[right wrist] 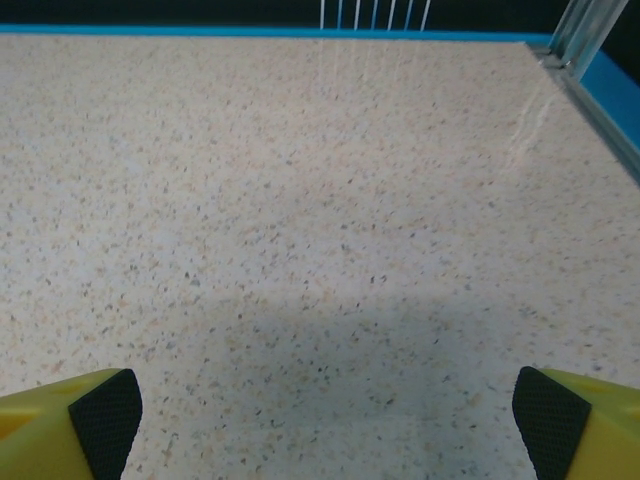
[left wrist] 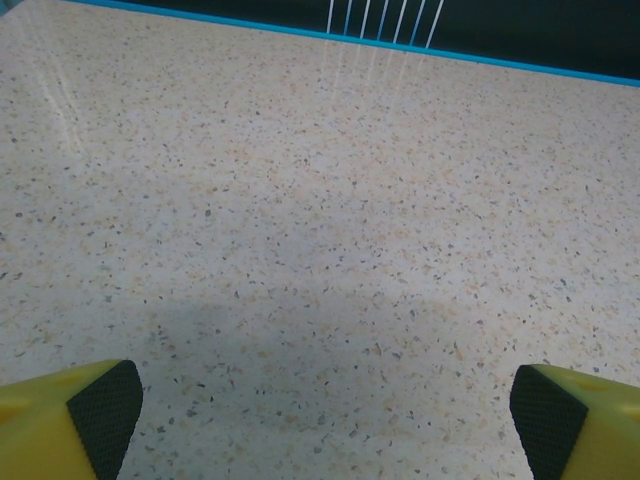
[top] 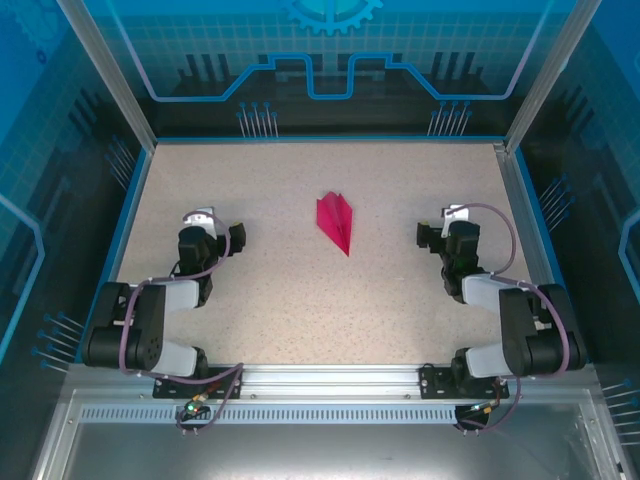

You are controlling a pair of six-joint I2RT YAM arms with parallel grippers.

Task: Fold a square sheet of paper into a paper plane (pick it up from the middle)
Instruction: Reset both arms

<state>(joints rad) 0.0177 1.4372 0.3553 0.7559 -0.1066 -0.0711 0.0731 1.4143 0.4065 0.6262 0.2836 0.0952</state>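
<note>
The magenta-pink paper lies folded as a narrow, pointed paper plane (top: 337,222) with a central ridge, flat on the speckled table (top: 300,300) near its middle, its tip towards the near edge. My left gripper (top: 234,236) is above the table to the left of the plane, well apart from it, and is open. In the left wrist view the yellow fingers with black pads (left wrist: 105,412) stand wide with bare table between them (left wrist: 325,410). To the plane's right, my right gripper (top: 428,235) is likewise open and apart from it, with nothing between its pads (right wrist: 328,415).
A blue rim (top: 320,138) borders the table's far edge. Metal frame posts (top: 520,170) and transparent walls close the sides. Both arms reach forward from their bases at the near edge.
</note>
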